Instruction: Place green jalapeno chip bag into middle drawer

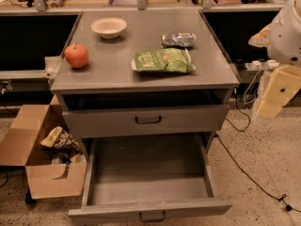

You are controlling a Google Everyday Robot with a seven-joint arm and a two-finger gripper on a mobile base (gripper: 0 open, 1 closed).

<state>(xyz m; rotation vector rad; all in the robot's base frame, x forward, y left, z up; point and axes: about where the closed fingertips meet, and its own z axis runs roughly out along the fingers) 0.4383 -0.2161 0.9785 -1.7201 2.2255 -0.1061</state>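
The green jalapeno chip bag (163, 60) lies flat on the table (108, 76), right of the middle and towards the front edge. Its white lettering is too small to read. Just behind it, near the right edge, sits a silvery can. A white bowl (109, 27) stands by the back edge and an apple (76, 55) near the left edge. Below the front edge the middle drawer (146, 173) is pulled far out. The end effector (274, 95) hangs beyond the right edge; it is released.
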